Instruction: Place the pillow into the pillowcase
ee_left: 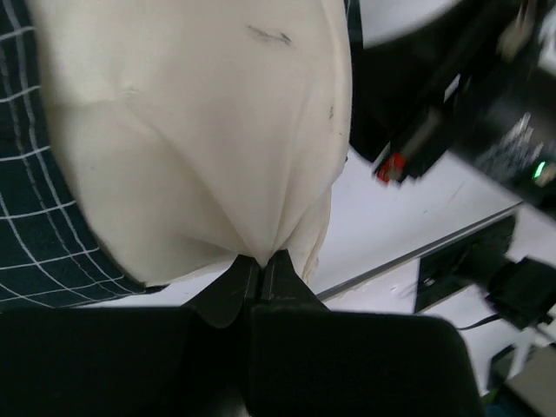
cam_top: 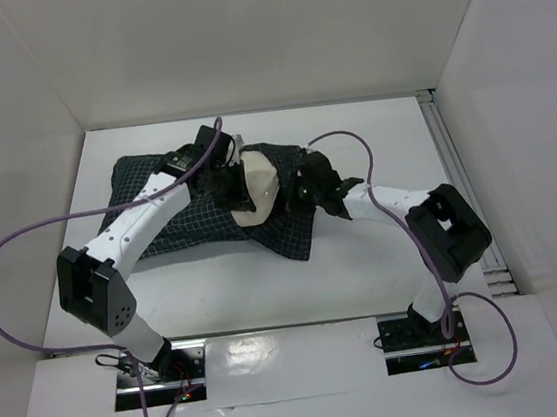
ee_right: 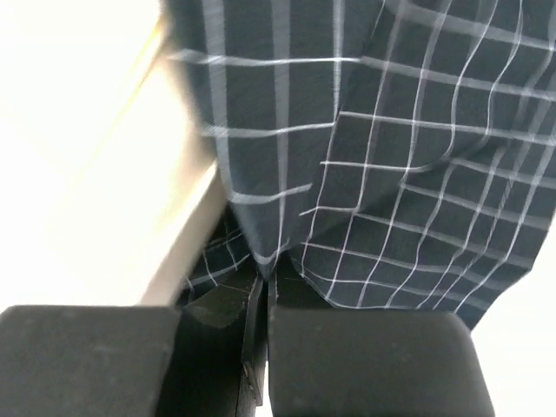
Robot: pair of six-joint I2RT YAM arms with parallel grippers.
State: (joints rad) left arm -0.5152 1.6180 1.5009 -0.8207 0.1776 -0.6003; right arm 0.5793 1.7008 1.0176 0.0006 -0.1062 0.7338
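**Surface**: white, enclosed by pale walls on three sides.

**Pillowcase**: lies across the middle of the surface. It is spread fairly flat toward the left and rumpled on the right.

**Pillow**: partly inside the pillowcase — a cream end protrudes at the right-hand side, with checked fabric to its left and below it. The rest is covered by the case and the left arm, so how deep it sits cannot be told.

**Left pincer**: closed.
- In the left wrist view its two black fingers are pressed together on a small pinch of the pillow's cream cover.
- The cloth is drawn into creases that fan out from the tips.
- Checked fabric borders the pillow along the left edge of that view.
- In the overhead view the arm reaches in over the pillowcase from the left.

**Right pincer**: closed — jaws together on a fold of the pillowcase.
- The navy grid cloth is gathered down to the tips and wrinkles away from them.
- The pillow shows as a pale, blurred mass at the left of the right wrist view, just beside the gripped fold.
- In the overhead view this pincer sits at the pillow's right side, near the left pincer, with the exposed pillow end between the two.
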